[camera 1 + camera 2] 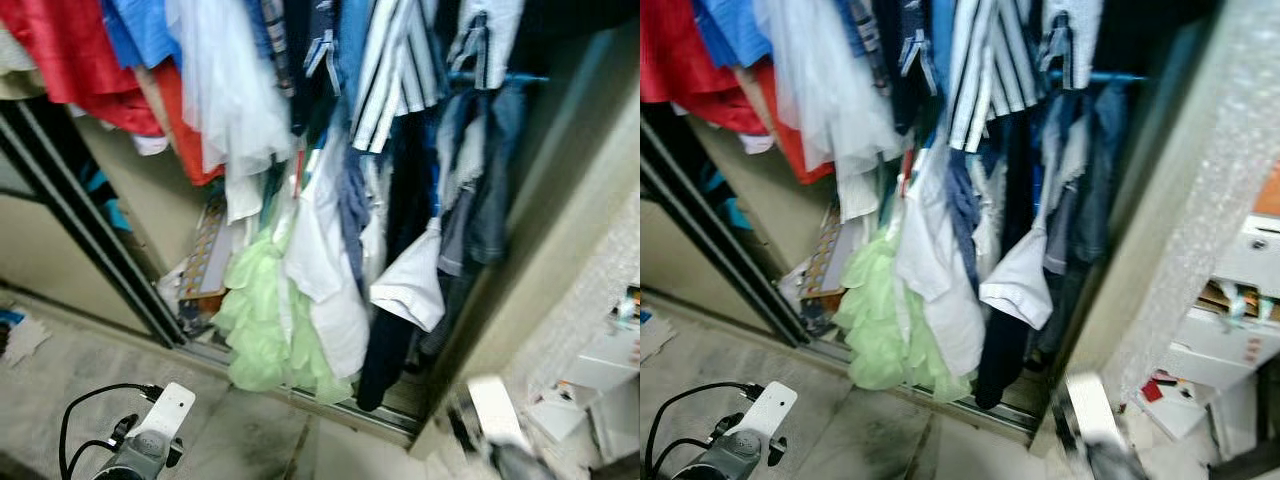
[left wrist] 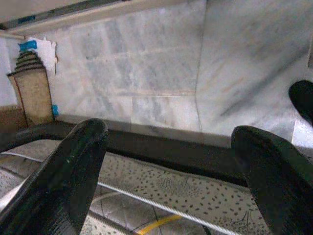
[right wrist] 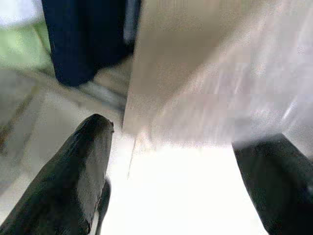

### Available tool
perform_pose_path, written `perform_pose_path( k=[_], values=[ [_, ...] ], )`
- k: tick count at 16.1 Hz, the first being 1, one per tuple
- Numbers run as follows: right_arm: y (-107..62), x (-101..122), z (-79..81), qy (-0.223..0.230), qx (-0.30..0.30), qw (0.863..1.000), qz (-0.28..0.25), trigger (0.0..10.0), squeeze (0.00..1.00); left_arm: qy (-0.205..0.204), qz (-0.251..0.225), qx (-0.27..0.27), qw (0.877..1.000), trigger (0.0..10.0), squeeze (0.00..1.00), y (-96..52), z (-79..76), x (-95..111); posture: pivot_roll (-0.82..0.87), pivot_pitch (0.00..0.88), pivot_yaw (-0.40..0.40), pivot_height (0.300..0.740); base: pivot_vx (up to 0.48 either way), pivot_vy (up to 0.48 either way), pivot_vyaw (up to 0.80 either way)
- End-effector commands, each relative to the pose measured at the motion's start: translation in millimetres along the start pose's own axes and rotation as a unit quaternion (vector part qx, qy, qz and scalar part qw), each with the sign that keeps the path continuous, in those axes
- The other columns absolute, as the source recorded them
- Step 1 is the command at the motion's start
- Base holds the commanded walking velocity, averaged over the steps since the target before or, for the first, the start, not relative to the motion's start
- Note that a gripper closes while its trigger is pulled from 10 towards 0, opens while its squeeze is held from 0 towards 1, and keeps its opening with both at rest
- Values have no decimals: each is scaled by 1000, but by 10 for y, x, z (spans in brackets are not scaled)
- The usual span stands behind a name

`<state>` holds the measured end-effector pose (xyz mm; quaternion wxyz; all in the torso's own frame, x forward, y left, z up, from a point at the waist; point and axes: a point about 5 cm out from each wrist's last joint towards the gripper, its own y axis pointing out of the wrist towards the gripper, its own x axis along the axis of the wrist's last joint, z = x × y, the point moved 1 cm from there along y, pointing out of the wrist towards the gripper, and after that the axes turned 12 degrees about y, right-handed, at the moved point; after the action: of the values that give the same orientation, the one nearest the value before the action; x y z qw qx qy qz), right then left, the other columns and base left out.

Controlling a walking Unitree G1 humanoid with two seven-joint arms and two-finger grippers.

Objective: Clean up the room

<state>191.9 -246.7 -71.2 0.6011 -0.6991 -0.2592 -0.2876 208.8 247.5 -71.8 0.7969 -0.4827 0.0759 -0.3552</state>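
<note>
I'm looking down at a grey marbled floor (image 1: 250, 430) that runs up to an open wardrobe with a dark sliding-door frame (image 1: 90, 240) slanting along its left edge. At the far left of the floor lies a scrap of white cloth with a blue bit (image 1: 20, 335).

My left gripper (image 2: 171, 166) hangs low at the bottom left, its wrist and black cable showing in the head view; in the wrist view its fingers (image 2: 63, 181) stand wide apart with nothing between them, over a speckled mat and the marble tiles.

Inside the wardrobe, going left to right, I see a red garment (image 1: 70, 60), a blue one, a sheer white dress (image 1: 230, 90), a pale green frilly piece (image 1: 260, 320) hanging down to the floor track, a white shirt (image 1: 325, 260), a striped shirt (image 1: 395, 70), and dark navy and denim clothes (image 1: 480, 190). A patterned box (image 1: 205, 255) leans behind the green piece.

My right gripper (image 3: 176, 166) sits blurred at the wardrobe's beige side panel (image 1: 560, 220), fingers spread wide and empty. Further right are white drawers (image 1: 1230, 340) with clutter.
</note>
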Motion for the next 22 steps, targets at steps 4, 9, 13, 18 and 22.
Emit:
perform_pose_path(
  k=[4, 9, 13, 18, 22],
  values=[
    [-178, -508, -71, 30, -32, 995, 86, 10000, 0, 13, -1, 0, 1000, 10000, 0, 1, 28, -21, -173, 0, 83, 740, 0, 0, 156],
    [-214, -640, 101, 32, -15, 993, 110, 10000, 0, 2, 1, 2, 1000, 10000, 0, 1, 22, -31, -159, 0, 82, 740, 0, 0, 460],
    [-224, -656, 96, 46, -11, 993, 112, 10000, 0, -3, 3, -1, 1000, 10000, 0, 1, 18, -45, -160, 0, 82, 740, 0, 230, 0],
    [-214, -644, 89, 40, -10, 992, 118, 10000, 0, 3, 0, -4, 1000, 10000, 0, 1, 18, -46, -167, 0, 86, 740, 0, 480, 0],
    [-122, -428, 63, 71, -28, 994, 78, 10000, 0, 12, -8, 0, 1000, 10000, 0, 1, 27, -31, -168, 0, 86, 740, 0, 240, 0]
  ],
)
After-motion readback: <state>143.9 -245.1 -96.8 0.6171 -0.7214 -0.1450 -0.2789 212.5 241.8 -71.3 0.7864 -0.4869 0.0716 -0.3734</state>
